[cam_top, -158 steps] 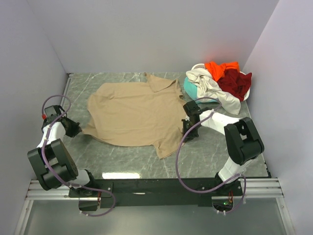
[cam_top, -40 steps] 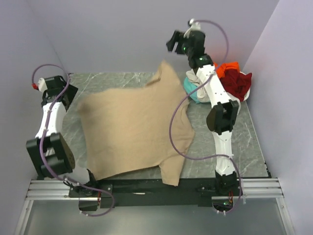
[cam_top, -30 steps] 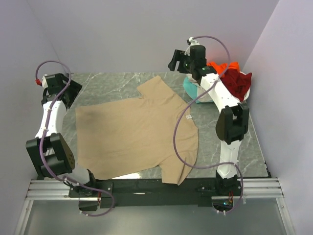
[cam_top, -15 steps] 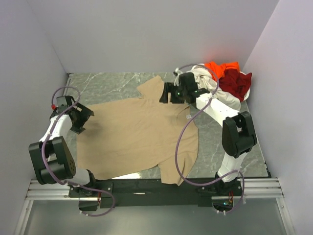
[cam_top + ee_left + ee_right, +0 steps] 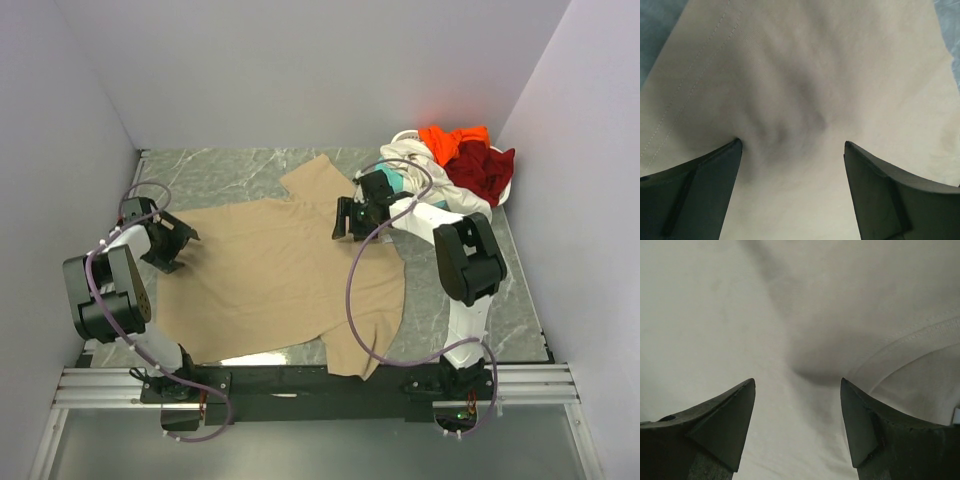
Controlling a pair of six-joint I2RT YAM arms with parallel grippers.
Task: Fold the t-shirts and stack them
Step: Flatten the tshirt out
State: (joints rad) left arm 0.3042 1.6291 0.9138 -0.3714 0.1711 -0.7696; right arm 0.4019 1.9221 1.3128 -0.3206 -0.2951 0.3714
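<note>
Pale lilac walls [image 5: 300, 70] — grey marble tabletop [image 5: 240, 170]

L arm [image 5: 100, 300] & R arm [image 5: 465, 260]: white links, blk joints, looping purple cables [image 5: 348, 290].

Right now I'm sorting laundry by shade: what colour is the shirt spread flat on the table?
The shirt is plain tan; the top view shows it best.

The tan t-shirt [image 5: 280, 270] is plain, the table [image 5: 220, 170] grey with pale veins; orange t-shirt [image 5: 452, 138], dark red t-shirt [image 5: 485, 170].
</note>
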